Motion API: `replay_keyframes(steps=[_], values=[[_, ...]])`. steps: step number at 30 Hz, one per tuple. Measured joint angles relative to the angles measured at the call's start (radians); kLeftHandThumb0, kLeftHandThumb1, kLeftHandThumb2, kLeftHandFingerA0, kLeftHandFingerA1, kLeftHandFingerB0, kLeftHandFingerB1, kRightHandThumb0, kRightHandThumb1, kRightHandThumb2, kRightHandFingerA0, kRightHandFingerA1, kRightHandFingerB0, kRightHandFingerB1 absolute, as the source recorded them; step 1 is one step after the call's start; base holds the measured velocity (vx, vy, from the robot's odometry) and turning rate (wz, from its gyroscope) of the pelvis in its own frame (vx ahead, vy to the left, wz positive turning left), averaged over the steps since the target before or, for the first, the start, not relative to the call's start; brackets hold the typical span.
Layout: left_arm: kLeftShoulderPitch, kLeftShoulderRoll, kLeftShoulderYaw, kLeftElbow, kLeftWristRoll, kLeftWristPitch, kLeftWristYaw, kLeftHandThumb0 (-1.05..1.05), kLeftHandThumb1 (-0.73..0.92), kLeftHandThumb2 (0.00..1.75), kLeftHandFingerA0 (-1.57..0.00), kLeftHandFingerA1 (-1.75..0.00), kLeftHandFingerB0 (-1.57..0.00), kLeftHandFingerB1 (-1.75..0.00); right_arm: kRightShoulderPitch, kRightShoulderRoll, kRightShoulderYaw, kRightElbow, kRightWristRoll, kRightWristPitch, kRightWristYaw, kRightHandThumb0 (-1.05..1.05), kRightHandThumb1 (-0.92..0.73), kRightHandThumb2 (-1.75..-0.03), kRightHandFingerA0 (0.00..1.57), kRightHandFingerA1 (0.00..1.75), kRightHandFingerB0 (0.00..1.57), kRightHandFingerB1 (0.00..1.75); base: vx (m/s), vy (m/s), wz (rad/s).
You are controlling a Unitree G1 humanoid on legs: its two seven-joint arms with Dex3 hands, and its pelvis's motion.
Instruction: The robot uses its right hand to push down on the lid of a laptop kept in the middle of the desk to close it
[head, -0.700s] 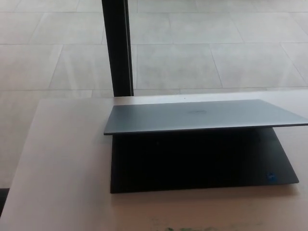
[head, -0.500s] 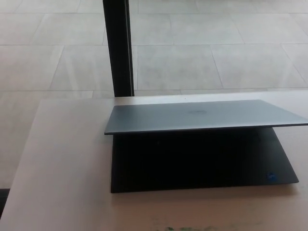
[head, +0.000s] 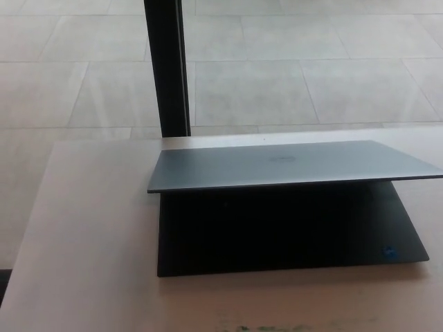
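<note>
Fingers of neither hand show anywhere in the head view, so whether they are apart or together cannot be told; no part of either arm enters the picture.

On the desk [head: 90,228] sits the laptop [head: 284,207], roughly in the middle of the visible surface and reaching toward the picture's right edge. Its lid [head: 277,166] is grey and smooth, with a faint round logo near its centre. The lid is lowered most of the way yet not shut: its front edge hangs above the base, leaving a dark wedge-shaped gap between the two. The right corner of the lid runs out to the edge of the picture. The base [head: 277,242] is black, lies flat on the desk, and juts out toward the camera past the lid's front edge. What lies on the base cannot be made out in the shadow. A small blue sticker [head: 391,253] sits on the base near its front right corner.

The desk is pale, with a bare stretch to the laptop's left. Beyond its far edge stands a black upright post [head: 166,69], rising from just behind the lid's left rear corner to the top of the picture. Behind it lies a floor of large light tiles [head: 311,69].
</note>
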Motion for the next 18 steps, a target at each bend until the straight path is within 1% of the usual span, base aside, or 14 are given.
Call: replay_keyframes(steps=[1, 2, 3, 5, 6, 7, 9, 10, 11, 12, 13, 14, 17, 18], values=[[0.001, 0.000, 0.001, -0.007, -0.006, 0.010, 0.004, -0.96, 0.77, 0.64, -0.27, -0.82, -0.39, -0.61, -0.036, -0.006, 0.034, -0.038, -0.001, 0.008, 0.003, -0.95, -0.92, -0.81, 0.24, 0.38, 0.20, 0.31, 0.00, 0.000, 0.00], [0.003, 0.000, 0.001, -0.012, -0.010, 0.017, 0.007, -0.96, 0.77, 0.64, -0.27, -0.82, -0.38, -0.61, -0.065, -0.013, 0.064, -0.064, -0.001, 0.015, 0.007, -0.98, -0.92, -0.79, 0.26, 0.38, 0.21, 0.31, 0.00, 0.000, 0.00], [0.003, 0.000, 0.002, -0.017, -0.017, 0.026, 0.009, -0.96, 0.56, 1.02, -0.30, -0.74, -0.35, -0.63, -0.103, -0.021, 0.102, -0.095, -0.001, 0.024, 0.015, -0.98, -0.91, -0.79, 0.27, 0.39, 0.22, 0.31, 0.00, 0.000, 0.00], [0.004, 0.000, 0.001, -0.021, -0.024, 0.039, 0.009, -0.96, 0.56, 1.02, -0.30, -0.74, -0.35, -0.63, -0.167, -0.024, 0.177, -0.138, -0.002, 0.033, 0.037, -0.98, -0.91, -0.79, 0.27, 0.39, 0.22, 0.31, 0.00, 0.000, 0.00], [0.004, 0.000, 0.001, -0.022, -0.029, 0.044, 0.010, -0.92, 0.57, 1.10, -0.25, -0.70, -0.42, -0.67, -0.189, -0.024, 0.209, -0.153, -0.003, 0.037, 0.048, -0.99, -0.92, -0.77, 0.28, 0.38, 0.23, 0.30, 0.00, 0.000, 0.00], [0.005, 0.000, 0.001, -0.022, -0.033, 0.049, 0.009, -0.97, 0.78, 0.64, -0.26, -0.78, -0.38, -0.59, -0.209, -0.024, 0.249, -0.168, -0.005, 0.039, 0.062, -1.01, -0.92, -0.78, 0.29, 0.38, 0.22, 0.30, 0.00, 0.000, 0.00], [0.008, 0.001, -0.001, -0.022, -0.039, 0.055, 0.009, -0.97, 0.78, 0.64, -0.26, -0.78, -0.38, -0.59, -0.227, -0.024, 0.318, -0.199, -0.013, 0.044, 0.085, -1.01, -0.92, -0.78, 0.29, 0.38, 0.22, 0.30, 0.00, 0.000, 0.00], [0.009, 0.001, -0.002, -0.022, -0.041, 0.059, 0.009, -0.96, 0.76, 0.63, -0.31, -0.79, -0.41, -0.59, -0.231, -0.024, 0.348, -0.214, -0.019, 0.048, 0.098, -0.99, -0.92, -0.79, 0.29, 0.41, 0.22, 0.31, -0.03, -0.003, 0.07], [0.013, 0.001, -0.001, -0.023, -0.043, 0.062, 0.011, -0.96, 0.77, 0.64, -0.27, -0.80, -0.39, -0.60, -0.232, -0.023, 0.379, -0.232, -0.026, 0.051, 0.106, -0.99, -0.92, -0.79, 0.29, 0.41, 0.23, 0.31, 0.00, 0.000, 0.00], [0.014, 0.001, 0.000, -0.024, -0.044, 0.063, 0.013, -0.90, 0.57, 1.12, -0.31, -0.72, -0.35, -0.62, -0.232, -0.021, 0.399, -0.244, -0.030, 0.052, 0.110, -0.98, -0.92, -0.79, 0.26, 0.40, 0.21, 0.31, 0.00, 0.000, 0.00], [0.015, 0.001, -0.001, -0.025, -0.046, 0.065, 0.014, -0.90, 0.57, 1.12, -0.31, -0.72, -0.35, -0.62, -0.231, -0.017, 0.431, -0.266, -0.037, 0.054, 0.118, -0.98, -0.92, -0.79, 0.26, 0.40, 0.21, 0.31, 0.00, 0.000, 0.00], [0.016, 0.001, -0.003, -0.028, -0.047, 0.066, 0.015, -0.98, 0.77, 0.64, -0.28, -0.78, -0.39, -0.59, -0.225, -0.013, 0.481, -0.298, -0.050, 0.054, 0.132, -0.98, -0.91, -0.81, 0.23, 0.41, 0.20, 0.32, 0.00, 0.000, 0.00], [0.022, 0.001, -0.007, -0.046, -0.053, 0.075, 0.017, -0.97, 0.78, 0.64, -0.28, -0.79, -0.39, -0.58, -0.203, -0.009, 0.577, -0.349, -0.080, 0.054, 0.164, -0.96, -0.92, -0.77, 0.17, 0.41, 0.24, 0.31, 0.00, 0.000, 0.00], [0.022, 0.001, -0.008, -0.047, -0.054, 0.075, 0.018, -0.97, 0.59, 1.12, -0.28, -0.72, -0.44, -0.66, -0.195, -0.008, 0.603, -0.357, -0.090, 0.053, 0.175, -1.03, -0.91, -0.84, 0.12, 0.43, 0.20, 0.34, 0.00, 0.000, 0.00]])
